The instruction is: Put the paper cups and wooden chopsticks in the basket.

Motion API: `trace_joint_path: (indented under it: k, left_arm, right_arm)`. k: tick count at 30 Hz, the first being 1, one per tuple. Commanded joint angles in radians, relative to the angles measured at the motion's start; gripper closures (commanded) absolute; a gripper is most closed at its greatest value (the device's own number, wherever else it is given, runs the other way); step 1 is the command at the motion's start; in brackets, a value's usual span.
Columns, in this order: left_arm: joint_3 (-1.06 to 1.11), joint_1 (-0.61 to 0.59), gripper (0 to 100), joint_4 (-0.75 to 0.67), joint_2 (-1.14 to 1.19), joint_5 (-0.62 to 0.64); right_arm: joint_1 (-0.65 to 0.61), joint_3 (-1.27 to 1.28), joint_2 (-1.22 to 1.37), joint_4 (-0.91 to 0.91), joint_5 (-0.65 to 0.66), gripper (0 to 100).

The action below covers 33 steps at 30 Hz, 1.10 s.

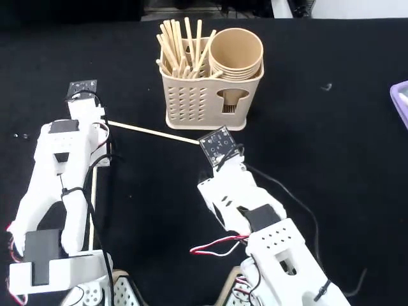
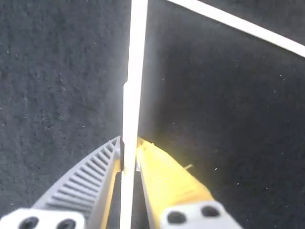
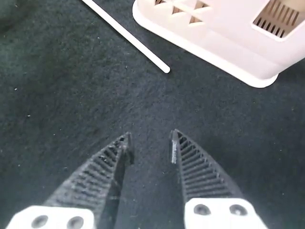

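**Chopstick (image 2: 133, 71) grasped, lift next**

Left gripper (image 2: 129, 145) is clenched on this chopstick. Pick-up seems in hand; next it needs lifting over to the basket (image 1: 197, 102). Right gripper (image 3: 150, 143) is spread, empty, near a second chopstick (image 3: 126, 40). Left wrist view makes the pinch plain; high view gives paper cups (image 1: 237, 54) stacked in the basket.

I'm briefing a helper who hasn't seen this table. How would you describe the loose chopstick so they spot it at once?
Start at the beige basket on the black table. Between it and the arms one chopstick lies flat, slanting from the left arm towards the right pincer. Unlike the basket's upright bundle and the stick clamped in the left pincer, nothing holds it.
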Motion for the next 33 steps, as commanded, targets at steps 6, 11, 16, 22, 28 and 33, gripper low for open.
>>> trace_joint_path:
  k: [6,11,16,22,28,33]
  left_arm:
    - [-0.202,-0.002,97,0.0,-0.227,-0.002]
    - [-0.289,0.013,97,-0.002,-0.362,0.0]
    - [-0.298,0.021,97,-0.114,-0.456,0.0]
    - [-0.295,0.021,97,-0.206,-0.555,0.002]
    - [-0.246,0.015,97,-0.178,-0.603,0.002]
    - [-0.127,0.021,97,-0.183,-0.629,0.0]
  right_arm:
    - [-0.011,-0.005,-0.028,-0.023,0.008,87.1]
    - [-0.011,-0.007,-0.028,-0.023,0.008,87.1]
    - [-0.011,-0.008,-0.028,-0.023,0.008,87.0]
    - [-0.011,-0.008,-0.028,-0.023,0.008,87.0]
    - [-0.011,-0.008,-0.028,-0.023,0.008,87.0]
    - [-0.011,-0.008,-0.028,-0.023,0.008,87.0]
